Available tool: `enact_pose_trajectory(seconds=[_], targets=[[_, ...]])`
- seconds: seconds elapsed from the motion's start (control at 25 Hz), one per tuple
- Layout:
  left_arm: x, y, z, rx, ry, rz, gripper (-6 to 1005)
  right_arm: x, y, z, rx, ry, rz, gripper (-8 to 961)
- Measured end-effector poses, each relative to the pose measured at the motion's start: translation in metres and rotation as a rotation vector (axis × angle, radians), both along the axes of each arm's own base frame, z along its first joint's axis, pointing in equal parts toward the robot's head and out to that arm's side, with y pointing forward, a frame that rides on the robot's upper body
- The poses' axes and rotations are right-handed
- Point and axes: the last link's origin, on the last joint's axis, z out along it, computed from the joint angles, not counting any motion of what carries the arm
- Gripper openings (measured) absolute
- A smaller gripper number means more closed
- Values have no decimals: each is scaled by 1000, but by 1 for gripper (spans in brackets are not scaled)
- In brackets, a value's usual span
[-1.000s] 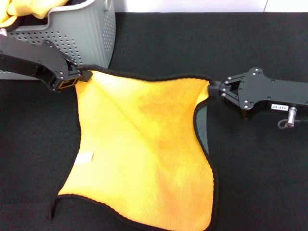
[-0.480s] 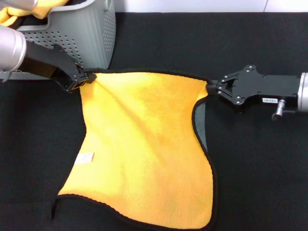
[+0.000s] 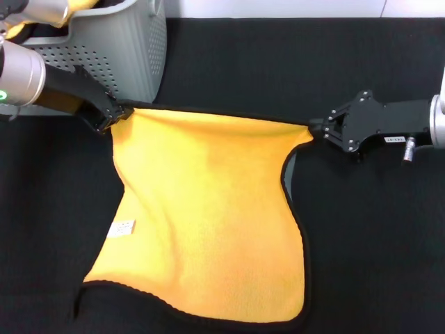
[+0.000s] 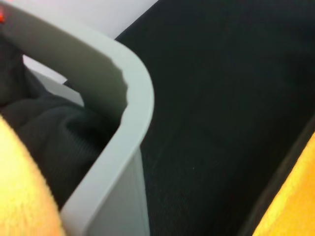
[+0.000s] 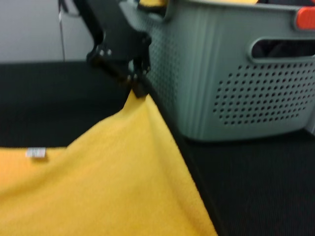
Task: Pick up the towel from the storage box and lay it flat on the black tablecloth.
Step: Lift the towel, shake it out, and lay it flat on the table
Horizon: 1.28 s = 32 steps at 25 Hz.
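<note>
The yellow-orange towel with black piped edging hangs stretched between my two grippers over the black tablecloth. Its near part lies on the cloth, white tag up. My left gripper is shut on the towel's far left corner, beside the grey storage box. My right gripper is shut on the far right corner, where a strip of grey back face shows. The right wrist view shows the towel, the left gripper pinching its corner, and the box.
A second bunched yellow cloth sits in the box at the far left; it also shows in the left wrist view by the box rim. A white strip runs beyond the tablecloth's far edge.
Both grippers have pulled apart and slightly farther away, drawing the towel's far edge taut and smoothing its diagonal fold. The right gripper has moved right; the grey folded strip has narrowed.
</note>
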Motion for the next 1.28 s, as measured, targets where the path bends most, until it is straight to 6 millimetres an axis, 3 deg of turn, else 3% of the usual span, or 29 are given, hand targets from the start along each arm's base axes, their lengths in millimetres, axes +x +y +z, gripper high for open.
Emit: enact_pose_trajectory(seconds=[0.32, 0.68, 1.28], targets=[[0, 0, -5, -7, -2, 8, 16, -5, 6, 0, -13, -112, 82, 27], [0, 0, -10, -5, -7, 16, 16, -19, 15, 2, -6, -148, 136, 28], [1, 8, -26, 57, 58, 18, 16, -23, 25, 0, 27, -201, 160, 31]])
